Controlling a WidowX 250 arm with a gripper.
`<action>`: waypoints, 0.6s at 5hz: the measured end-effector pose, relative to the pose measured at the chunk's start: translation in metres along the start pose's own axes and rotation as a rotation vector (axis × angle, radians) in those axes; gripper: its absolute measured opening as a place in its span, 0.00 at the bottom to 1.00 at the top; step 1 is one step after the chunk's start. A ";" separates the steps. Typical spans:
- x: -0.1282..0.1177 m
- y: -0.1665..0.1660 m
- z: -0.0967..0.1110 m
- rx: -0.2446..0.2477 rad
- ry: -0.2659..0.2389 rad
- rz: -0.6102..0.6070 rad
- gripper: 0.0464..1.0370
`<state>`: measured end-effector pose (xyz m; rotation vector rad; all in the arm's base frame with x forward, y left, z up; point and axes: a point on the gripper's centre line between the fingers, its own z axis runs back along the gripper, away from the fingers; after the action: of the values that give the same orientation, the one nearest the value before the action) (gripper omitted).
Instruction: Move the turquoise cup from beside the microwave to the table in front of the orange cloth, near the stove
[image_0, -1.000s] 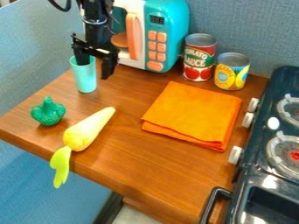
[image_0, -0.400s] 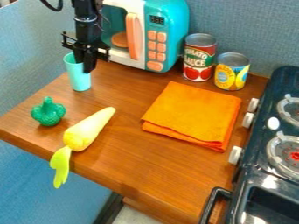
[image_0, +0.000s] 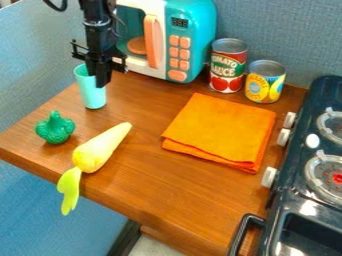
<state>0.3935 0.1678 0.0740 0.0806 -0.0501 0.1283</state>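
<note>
Pinching the cup's (image_0: 93, 96) right wall, the gripper (image_0: 97, 79) has its jaws nearly closed (1 finger in, 1 out). Cup's at far left, w/ green toy (image_0: 55, 128) nearer.

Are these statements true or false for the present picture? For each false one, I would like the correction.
1. The gripper is at the turquoise cup's rim. True.
2. The orange cloth hangs over the stove. False: it lies folded on the wooden counter.
3. The yellow can is shorter than the red can. True.
4. The green toy broccoli is inside the microwave. False: it is on the counter.
</note>
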 end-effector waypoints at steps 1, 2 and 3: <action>-0.015 -0.009 0.041 -0.031 -0.066 -0.011 0.04; -0.042 -0.038 0.075 -0.093 -0.139 -0.101 0.04; -0.068 -0.090 0.081 -0.145 -0.147 -0.279 0.04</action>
<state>0.3341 0.0632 0.1438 -0.0488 -0.1939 -0.1603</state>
